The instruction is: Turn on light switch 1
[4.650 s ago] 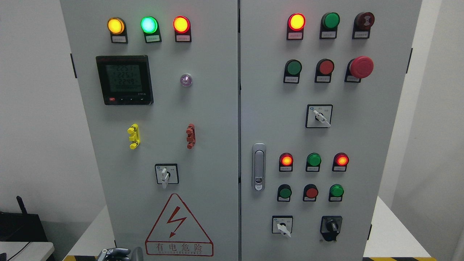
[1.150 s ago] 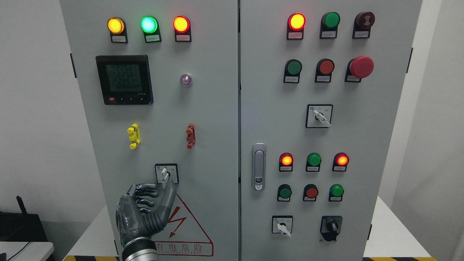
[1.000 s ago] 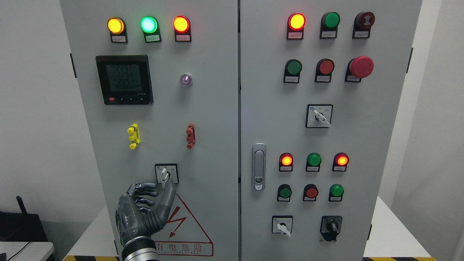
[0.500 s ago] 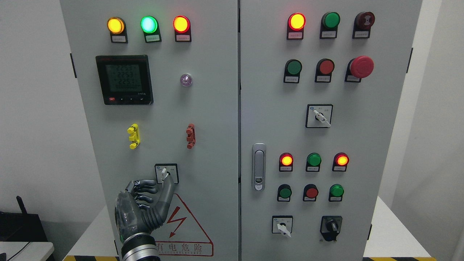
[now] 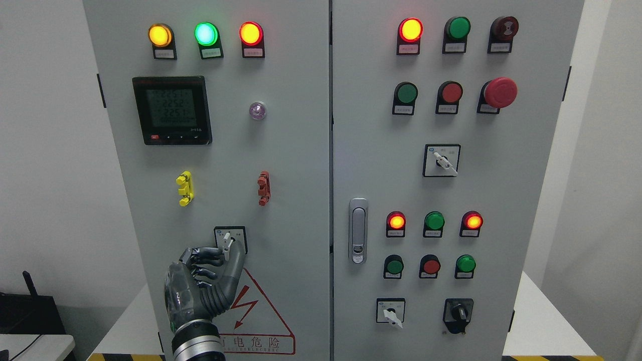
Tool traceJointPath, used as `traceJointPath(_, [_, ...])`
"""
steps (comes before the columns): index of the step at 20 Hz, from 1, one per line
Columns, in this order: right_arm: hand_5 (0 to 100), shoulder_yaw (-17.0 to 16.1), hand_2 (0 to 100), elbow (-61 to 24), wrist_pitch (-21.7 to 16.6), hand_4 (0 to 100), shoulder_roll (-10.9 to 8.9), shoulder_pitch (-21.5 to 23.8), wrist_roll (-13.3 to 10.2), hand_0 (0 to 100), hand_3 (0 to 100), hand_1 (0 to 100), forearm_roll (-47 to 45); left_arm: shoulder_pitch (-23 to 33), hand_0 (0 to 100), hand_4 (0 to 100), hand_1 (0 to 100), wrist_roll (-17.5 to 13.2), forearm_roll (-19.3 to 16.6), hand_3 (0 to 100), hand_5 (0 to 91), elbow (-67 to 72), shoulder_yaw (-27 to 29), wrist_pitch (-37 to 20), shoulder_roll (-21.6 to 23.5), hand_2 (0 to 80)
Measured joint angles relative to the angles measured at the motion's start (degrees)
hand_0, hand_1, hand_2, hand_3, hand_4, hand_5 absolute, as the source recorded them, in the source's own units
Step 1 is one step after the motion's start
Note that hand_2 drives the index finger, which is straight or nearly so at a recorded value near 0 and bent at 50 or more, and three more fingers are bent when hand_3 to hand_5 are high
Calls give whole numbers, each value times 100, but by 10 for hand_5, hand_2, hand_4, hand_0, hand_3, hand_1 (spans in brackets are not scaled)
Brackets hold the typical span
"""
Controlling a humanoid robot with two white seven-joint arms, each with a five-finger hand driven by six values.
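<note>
Since the frame of half a second ago, the left hand [image 5: 203, 283] has risen slightly and shifted a little to the right, so that its upper fingers now lie against the lower edge of the rotary selector switch [image 5: 230, 239]; nearly five seconds ago only its fingertips showed at the bottom edge. Its arm enters at the bottom edge, left of the middle, and its back faces the camera. Thumb [image 5: 235, 265] and curled fingers [image 5: 203, 255] flank the lower end of the switch's white lever, thumb on the right and fingers on the left; whether they actually pinch the lever cannot be told, as the hand hides the contact. The lever stands nearly upright, its top leaning slightly left.

The switch sits low on the left door [image 5: 291, 165] of the grey control cabinet, just above the red-bordered triangular hazard sign [image 5: 261, 321], whose left corner the wrist covers. Higher on this door are a yellow clip [image 5: 184, 188] and a red clip [image 5: 264, 188], a black digital meter [image 5: 172, 110] with a lit display, a small violet lamp [image 5: 258, 111], and a top row of lit amber [image 5: 160, 35], green [image 5: 206, 34] and red [image 5: 251, 33] indicator lamps.

The right door carries a metal latch handle [image 5: 357, 230], further lamps and push buttons, a red mushroom button [image 5: 500, 92] and three more selector switches. The right hand is out of view.
</note>
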Motion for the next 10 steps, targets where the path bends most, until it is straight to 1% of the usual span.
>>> traceJointPath(10, [0,0,0,0,0,0,0,0,0,120,0,389,0,-65,123,777,488,-34,18,691,701,24,-21,75,0,538])
